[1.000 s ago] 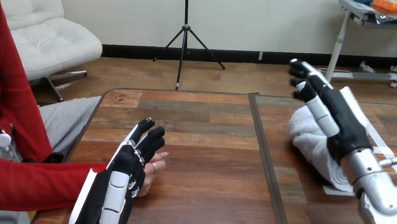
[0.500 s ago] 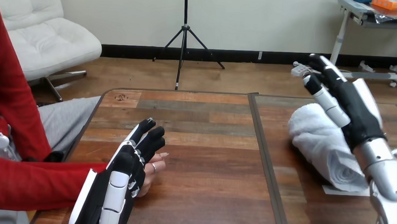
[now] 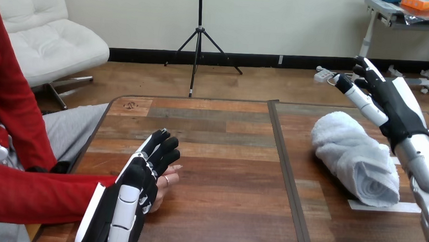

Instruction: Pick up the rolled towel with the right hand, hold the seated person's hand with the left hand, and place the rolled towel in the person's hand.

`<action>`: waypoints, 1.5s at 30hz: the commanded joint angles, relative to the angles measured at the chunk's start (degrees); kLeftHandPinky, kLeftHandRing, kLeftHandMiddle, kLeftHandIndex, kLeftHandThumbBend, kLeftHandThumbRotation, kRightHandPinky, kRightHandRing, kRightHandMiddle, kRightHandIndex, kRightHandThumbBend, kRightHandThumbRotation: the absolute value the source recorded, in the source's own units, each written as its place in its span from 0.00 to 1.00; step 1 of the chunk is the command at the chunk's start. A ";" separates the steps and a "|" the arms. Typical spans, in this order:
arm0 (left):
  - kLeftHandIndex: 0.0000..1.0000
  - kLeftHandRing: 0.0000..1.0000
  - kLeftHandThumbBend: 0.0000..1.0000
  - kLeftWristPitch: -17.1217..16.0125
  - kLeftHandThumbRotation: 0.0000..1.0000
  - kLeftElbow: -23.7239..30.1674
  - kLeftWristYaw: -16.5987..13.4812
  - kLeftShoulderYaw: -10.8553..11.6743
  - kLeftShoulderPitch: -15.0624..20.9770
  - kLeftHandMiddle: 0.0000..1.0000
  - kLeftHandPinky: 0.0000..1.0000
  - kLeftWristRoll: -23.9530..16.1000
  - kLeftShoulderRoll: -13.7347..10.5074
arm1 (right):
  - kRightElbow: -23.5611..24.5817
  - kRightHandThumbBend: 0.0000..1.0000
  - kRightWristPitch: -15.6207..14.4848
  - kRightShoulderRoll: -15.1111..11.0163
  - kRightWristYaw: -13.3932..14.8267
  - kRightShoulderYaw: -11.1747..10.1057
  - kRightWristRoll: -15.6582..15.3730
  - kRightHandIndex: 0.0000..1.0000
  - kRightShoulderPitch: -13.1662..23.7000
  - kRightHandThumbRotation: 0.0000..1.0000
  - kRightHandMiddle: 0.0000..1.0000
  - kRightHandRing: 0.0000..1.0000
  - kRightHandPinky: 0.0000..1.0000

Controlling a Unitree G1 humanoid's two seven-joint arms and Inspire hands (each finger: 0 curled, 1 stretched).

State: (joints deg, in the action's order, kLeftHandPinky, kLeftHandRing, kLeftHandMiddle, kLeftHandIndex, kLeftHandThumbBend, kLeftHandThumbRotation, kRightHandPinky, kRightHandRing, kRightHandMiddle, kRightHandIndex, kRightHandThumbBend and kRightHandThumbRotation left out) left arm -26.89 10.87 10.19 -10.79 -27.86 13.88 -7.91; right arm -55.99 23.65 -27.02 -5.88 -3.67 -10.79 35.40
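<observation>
The rolled white towel [image 3: 357, 156] lies on the right part of the wooden table [image 3: 227, 155], one rolled end facing the front edge. My right hand [image 3: 393, 105] hovers open above the towel's far right side, fingers straight and apart from it. At the lower left my left hand [image 3: 130, 197] stands on edge with its white back toward me and its fingers stretched out. The person's hand [image 3: 169, 181] is held up above the table just behind it, touching or very close, with the fingers and a ring showing. I see no finger of mine curled round the person's hand.
A dark seam [image 3: 286, 174] runs front to back down the table's middle. A strip of white tape [image 3: 385, 206] lies on the table by the towel's near end. The person's red-sleeved forearm [image 3: 36, 197] crosses the table's left edge.
My right hand has swung to the right and slightly back, off the towel, so the whole roll now shows. The left hand and the person's hand have kept their places.
</observation>
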 commanded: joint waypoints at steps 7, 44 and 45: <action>0.89 0.89 0.67 -0.44 1.00 1.28 0.20 0.27 4.60 0.89 0.95 0.49 3.08 | -8.87 1.00 -8.27 -2.51 2.58 3.51 -4.78 1.00 13.73 0.80 1.00 0.97 0.88; 0.84 0.89 0.66 -0.13 1.00 1.72 0.52 0.91 4.21 0.88 0.90 1.05 2.73 | -17.37 1.00 -16.26 -2.15 6.84 8.21 -9.43 1.00 16.48 0.58 1.00 1.00 0.86; 0.84 0.89 0.66 -0.12 1.00 1.77 0.50 0.95 4.18 0.88 0.90 1.00 2.69 | -17.44 1.00 -16.48 -2.10 6.91 8.32 -9.51 1.00 16.41 0.58 1.00 1.00 0.87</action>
State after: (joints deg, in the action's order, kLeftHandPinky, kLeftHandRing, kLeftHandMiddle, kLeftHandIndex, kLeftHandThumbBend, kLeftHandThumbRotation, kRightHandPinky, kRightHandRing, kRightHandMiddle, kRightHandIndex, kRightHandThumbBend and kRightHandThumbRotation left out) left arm -26.88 10.87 10.59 -10.55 -25.80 14.21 -7.42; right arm -73.62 7.45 -28.38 -0.68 3.97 -19.87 47.54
